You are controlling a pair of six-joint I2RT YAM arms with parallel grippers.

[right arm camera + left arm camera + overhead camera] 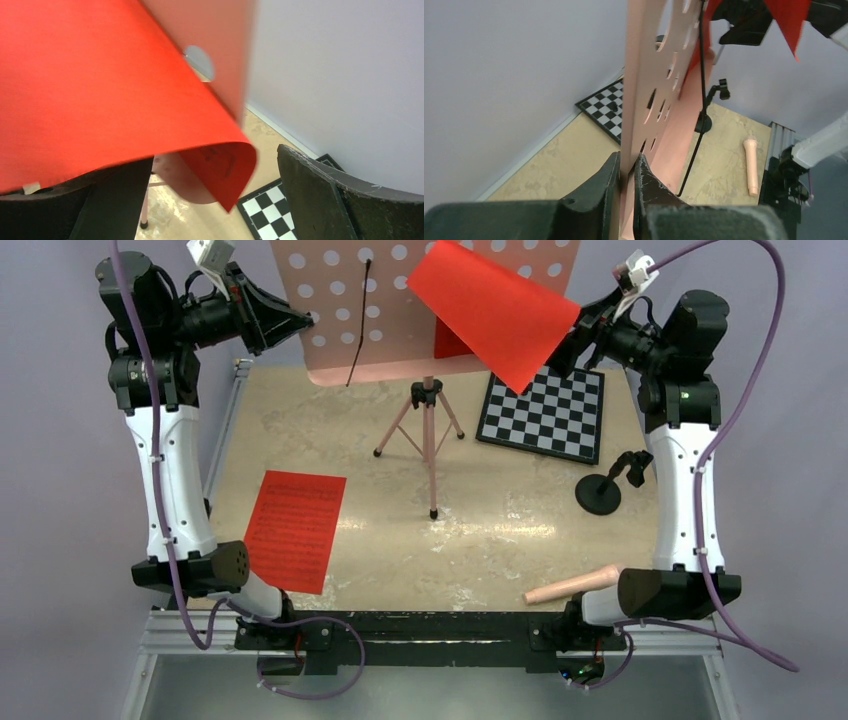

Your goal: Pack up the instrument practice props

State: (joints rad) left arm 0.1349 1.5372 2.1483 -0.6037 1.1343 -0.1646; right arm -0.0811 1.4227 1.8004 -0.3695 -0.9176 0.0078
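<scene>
The pink music stand (428,435) stands at the back middle, and its perforated tray (340,340) is seen edge-on in the left wrist view (644,75). My left gripper (308,318) (628,162) is shut on the tray's left edge. A red sheet (490,305) leans off the tray's right side, curled. My right gripper (572,340) (215,165) is open, and the sheet (100,75) drapes over its left finger with a corner hanging between the jaws. A second red sheet (295,530) lies flat at front left. A pale pink microphone (572,586) lies at front right. The black mic stand (600,490) stands at the right.
A black-and-white chessboard (545,415) lies at the back right, under my right gripper. A thin black wire (358,325) hangs across the tray's face. The tripod's legs spread over the middle of the table. A metal rail (400,630) runs along the near edge.
</scene>
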